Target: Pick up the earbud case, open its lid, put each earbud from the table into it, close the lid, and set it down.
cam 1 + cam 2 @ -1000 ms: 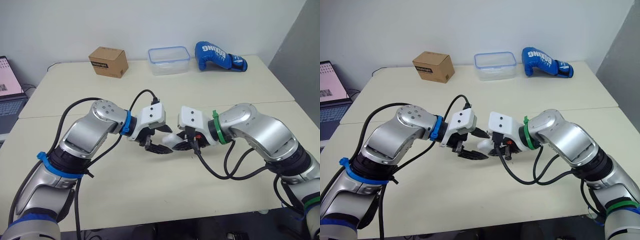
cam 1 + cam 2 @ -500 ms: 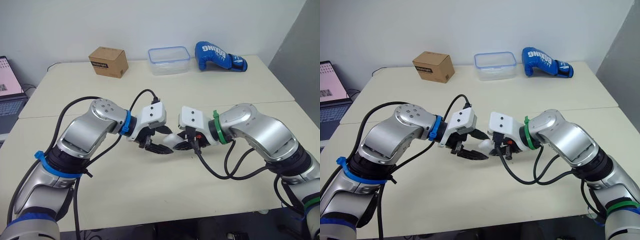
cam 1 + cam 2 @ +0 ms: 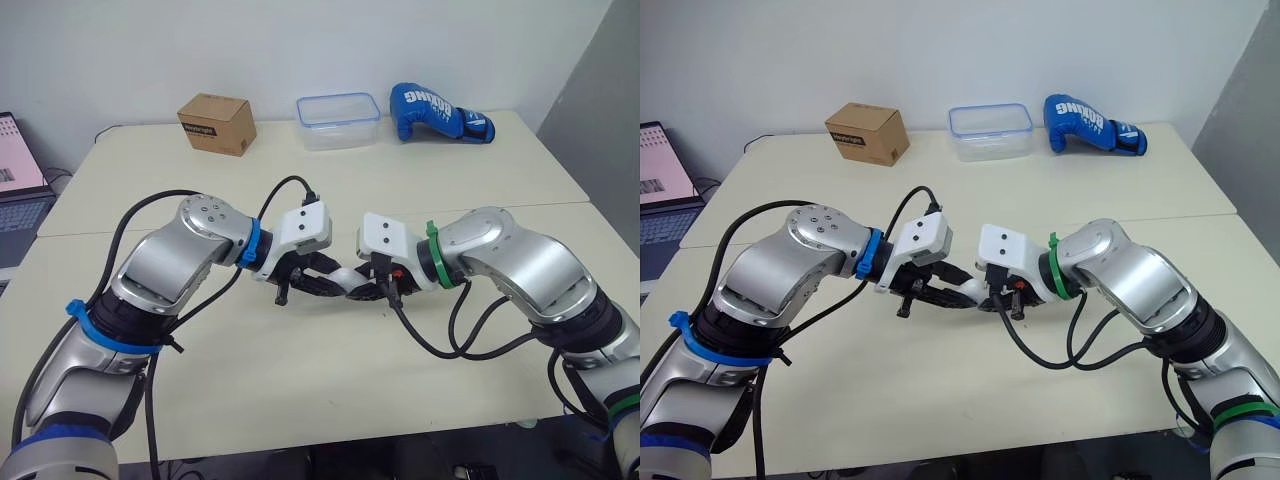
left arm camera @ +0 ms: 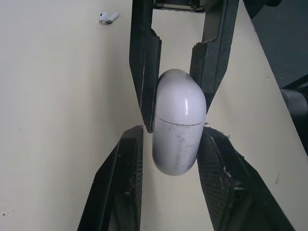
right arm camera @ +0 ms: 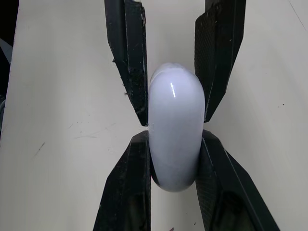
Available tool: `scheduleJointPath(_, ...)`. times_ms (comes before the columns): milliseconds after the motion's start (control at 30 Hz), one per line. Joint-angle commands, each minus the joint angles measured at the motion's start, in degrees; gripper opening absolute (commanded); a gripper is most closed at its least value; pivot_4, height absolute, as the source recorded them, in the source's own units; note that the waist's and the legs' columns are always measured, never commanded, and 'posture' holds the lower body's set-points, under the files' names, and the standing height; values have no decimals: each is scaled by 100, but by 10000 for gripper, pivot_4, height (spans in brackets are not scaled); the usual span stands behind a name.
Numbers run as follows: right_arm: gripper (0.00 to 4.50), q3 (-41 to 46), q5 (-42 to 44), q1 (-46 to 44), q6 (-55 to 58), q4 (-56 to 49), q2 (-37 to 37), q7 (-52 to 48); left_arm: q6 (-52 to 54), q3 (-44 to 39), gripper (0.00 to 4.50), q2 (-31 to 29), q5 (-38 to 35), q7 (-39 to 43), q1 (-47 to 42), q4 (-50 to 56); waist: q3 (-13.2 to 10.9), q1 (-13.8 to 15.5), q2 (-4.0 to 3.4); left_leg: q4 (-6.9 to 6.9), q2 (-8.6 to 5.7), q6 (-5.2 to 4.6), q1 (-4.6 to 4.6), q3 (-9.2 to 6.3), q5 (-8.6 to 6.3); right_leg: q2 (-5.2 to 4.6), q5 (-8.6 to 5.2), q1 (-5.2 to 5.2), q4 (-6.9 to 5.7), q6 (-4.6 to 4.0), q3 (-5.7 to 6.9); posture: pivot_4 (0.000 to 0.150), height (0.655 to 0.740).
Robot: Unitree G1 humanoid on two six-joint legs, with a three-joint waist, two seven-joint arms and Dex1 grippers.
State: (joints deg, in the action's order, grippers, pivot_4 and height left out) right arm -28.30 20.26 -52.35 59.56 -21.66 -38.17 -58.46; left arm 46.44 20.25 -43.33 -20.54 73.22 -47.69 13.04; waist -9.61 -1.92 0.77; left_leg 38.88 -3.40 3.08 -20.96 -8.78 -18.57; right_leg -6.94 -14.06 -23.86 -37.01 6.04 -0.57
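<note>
Since the earlier frames the left gripper [image 4: 172, 131] had gone from splayed wide beside the earbud case [image 4: 177, 126] to pinched narrow onto it, while the right arm and the camera looked unchanged. The right gripper [image 5: 173, 134] was clamped on the same case from the opposite end, so both pairs of black fingers met nose to nose over the near half of the table [image 3: 300, 370]. In the head views the case was mostly buried between the fingers, with just a white sliver showing. The left wrist view showed the lid seam as a thin line across the case, lid closed. The right gripper's pads sat on the rounded lid end and the left's on the other end. On one side of the left gripper a thin gap was hard to rule out, while the other pad was flush to the shell. The case hung well above the table. One earbud [image 4: 108, 18] lay on the table well apart from the case, too small to make out its orientation. Along the far edge stood a cardboard box [image 3: 215, 122], a clear plastic container [image 3: 338, 120] with a blue rim and a blue boxing glove [image 3: 440, 112], all unmoved. A laptop [image 3: 15, 160] was cut off by the left edge.
</note>
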Motion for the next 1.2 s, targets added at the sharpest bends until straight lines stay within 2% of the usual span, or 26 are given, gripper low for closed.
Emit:
scheduleJointPath(33,8122,113,11,-69,14,-114,24,56,101,-178,7706,2,-155,11,-145,117,0,-1,0,0,0,0,0,0,0,0,0,0,0,0,-1,1500,7307)
scheduleJointPath(233,8122,195,138,-68,154,-159,48,17,49,-133,7710,-44,-44,-24,-84,145,0,-1,0,0,0,0,0,0,0,0,0,0,0,0,0,1500,7307)
scheduleJointPath(267,13713,230,191,-77,188,-172,54,-13,47,-137,7710,-40,-19,-67,-64,147,0,-1,0,0,0,0,0,-1,0,0,0,0,-1,0,0,1500,7307)
scheduleJointPath(400,26957,245,159,-66,80,-183,-19,12,-7,-279,7710,-33,-5,-289,114,143,0,0,0,0,0,0,0,-1,0,0,0,0,-1,0,0,1500,7307)
scheduleJointPath(533,26957,429,203,42,-80,-168,-153,-50,-269,-631,7710,53,-85,-566,478,117,0,2,0,0,0,0,-1,-1,0,0,0,-4,0,0,-1,1500,7307)
scheduleJointPath(700,26957,1014,401,409,-345,-131,-285,-86,-743,-1425,7710,424,-535,-794,1091,-44,0,10,0,2,0,0,-4,2,0,-3,1,-6,1,-1,-3,1500,7307)
scheduleJointPath(800,26957,1519,589,780,-571,-79,-247,-13,-1121,-1792,7710,696,-706,-907,1428,-201,1,16,1,3,0,0,-4,3,0,-4,1,-6,0,-2,-3,1500,7307)
scheduleJointPath(933,26957,2289,1062,1290,-705,-93,157,252,-1569,-1986,7710,1035,-767,-1023,1674,-561,1,23,2,3,-1,0,-3,7,0,-6,3,-5,0,-4,-5,1500,7307)
scheduleJointPath(1200,26957,2590,1217,1718,-833,-61,516,699,-2500,-2015,7710,1370,-979,-311,1914,-1312,2,21,1,3,-2,1,-2,13,0,-6,4,-9,-1,-5,-11,1500,7307)
